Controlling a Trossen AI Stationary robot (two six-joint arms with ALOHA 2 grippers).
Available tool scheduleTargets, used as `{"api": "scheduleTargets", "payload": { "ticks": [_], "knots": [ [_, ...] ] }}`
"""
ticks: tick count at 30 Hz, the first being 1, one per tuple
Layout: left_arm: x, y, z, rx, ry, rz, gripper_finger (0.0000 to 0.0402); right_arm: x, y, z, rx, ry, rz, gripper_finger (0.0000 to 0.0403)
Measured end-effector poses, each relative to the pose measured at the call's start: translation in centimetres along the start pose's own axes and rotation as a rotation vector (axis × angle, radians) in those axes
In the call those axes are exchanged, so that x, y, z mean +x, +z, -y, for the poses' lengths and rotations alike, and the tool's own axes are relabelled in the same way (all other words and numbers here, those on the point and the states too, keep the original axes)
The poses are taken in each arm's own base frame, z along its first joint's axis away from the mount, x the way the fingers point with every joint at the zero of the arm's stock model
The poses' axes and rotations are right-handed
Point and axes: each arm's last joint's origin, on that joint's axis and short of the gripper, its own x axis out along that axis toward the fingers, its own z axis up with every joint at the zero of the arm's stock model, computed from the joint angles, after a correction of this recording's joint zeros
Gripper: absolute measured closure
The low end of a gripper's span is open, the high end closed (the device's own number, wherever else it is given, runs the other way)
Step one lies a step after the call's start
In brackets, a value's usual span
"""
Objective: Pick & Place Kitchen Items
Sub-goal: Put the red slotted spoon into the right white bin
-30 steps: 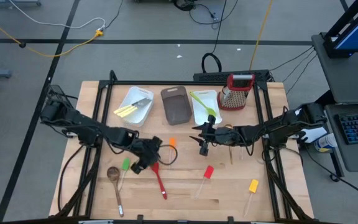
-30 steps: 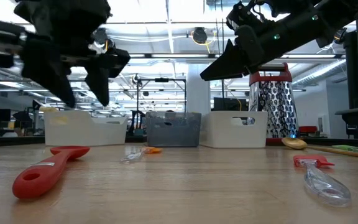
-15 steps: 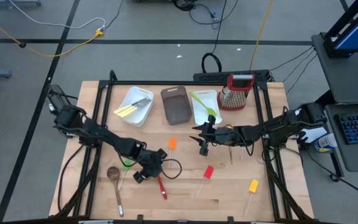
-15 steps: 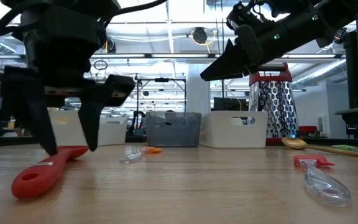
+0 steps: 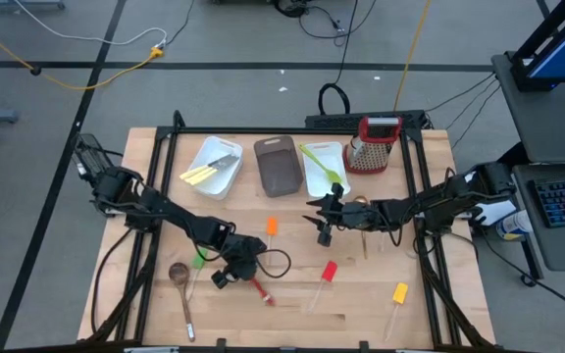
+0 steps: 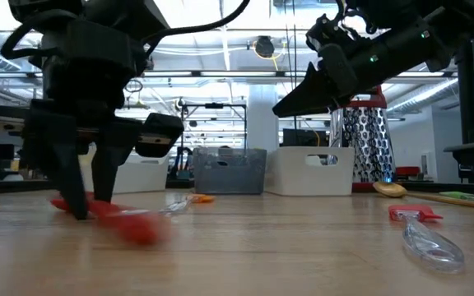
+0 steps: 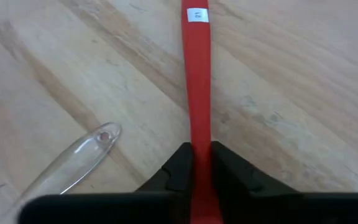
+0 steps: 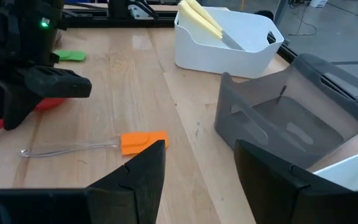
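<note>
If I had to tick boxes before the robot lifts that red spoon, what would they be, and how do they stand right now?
1. Left gripper clamped on the red spoon handle: ok; both fingers press its sides.
2. Spoon centred between the fingers: ok in the left wrist view.
3. Clear-handled spatula out of the grip: ok; it lies beside the fingers, apart.
4. Right gripper out of the way: ok; it hangs open by the tubs.
5. Spoon off the table: cannot tell; it is blurred in the low view.
6. A tub free to receive it: ok; the brown tub looks empty.
</note>
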Motion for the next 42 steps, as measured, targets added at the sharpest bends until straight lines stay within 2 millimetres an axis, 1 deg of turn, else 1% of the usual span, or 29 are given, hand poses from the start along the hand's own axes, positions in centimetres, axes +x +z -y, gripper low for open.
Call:
{"api": "scheduleTargets", "payload": {
  "ticks": [1,3,6,8,10,13,16,19,22,25,28,31,34,37,42],
  "knots": [
    [-0.2,0.0,-0.2,-0.005,0.007,0.004,0.0373,0.0,0.0,0.0,0.0,0.0,0.0,0.0216],
    [-0.8,0.0,-0.6,-0.02,0.033,0.012,0.0386,0.0,0.0,0.0,0.0,-0.001,0.0,0.0216],
    [-2.0,-0.2,-1.5,-0.057,0.12,-0.002,0.0374,0.0,0.1,0.0,0.003,-0.001,0.008,0.0216],
    [-3.0,0.1,-1.7,-0.06,0.177,0.013,0.0369,0.0,0.2,0.0,0.008,0.0,0.019,0.0216],
    [-3.9,0.5,-1.9,-0.057,0.226,0.03,0.0373,0.0,0.3,0.0,0.007,0.001,0.029,0.0216],
    [-5.3,0.5,-2.4,-0.073,0.308,0.026,0.0388,0.0,0.4,0.0,0.009,0.001,0.041,0.0216],
    [-6.5,0.9,-2.8,-0.103,0.422,0.035,0.0388,0.0,0.4,0.0,0.01,0.001,0.041,0.0216],
    [-7.5,0.9,-3.0,-0.16,0.57,0.0,0.0379,0.0,0.4,0.0,0.018,0.001,0.041,0.0216],
    [-8.4,1.0,-3.2,-0.179,0.723,-0.037,0.0373,0.0,0.4,-0.1,0.052,0.003,0.041,0.0216],
    [-9.0,1.2,-3.4,-0.219,0.851,-0.041,0.0378,0.0,0.4,-0.1,0.101,0.004,0.044,0.0216],
    [-9.3,1.3,-3.6,-0.261,0.928,-0.034,0.0386,0.0,0.5,0.0,0.135,-0.008,0.048,0.0216],
    [-9.4,1.4,-3.7,-0.274,0.957,-0.024,0.0385,0.0,0.5,0.0,0.156,-0.02,0.051,0.0216],
    [-9.4,1.5,-3.7,-0.283,0.968,-0.017,0.0375,0.0,0.5,0.1,0.194,-0.022,0.052,0.0216],
    [-9.5,1.5,-3.8,-0.309,1.007,-0.015,0.0374,-0.1,0.5,0.2,0.228,-0.087,0.064,0.0216],
    [-9.7,1.5,-3.7,-0.329,1.078,-0.035,0.0382,-0.1,0.3,0.6,0.223,-0.22,0.072,0.0216]
  ]
}}
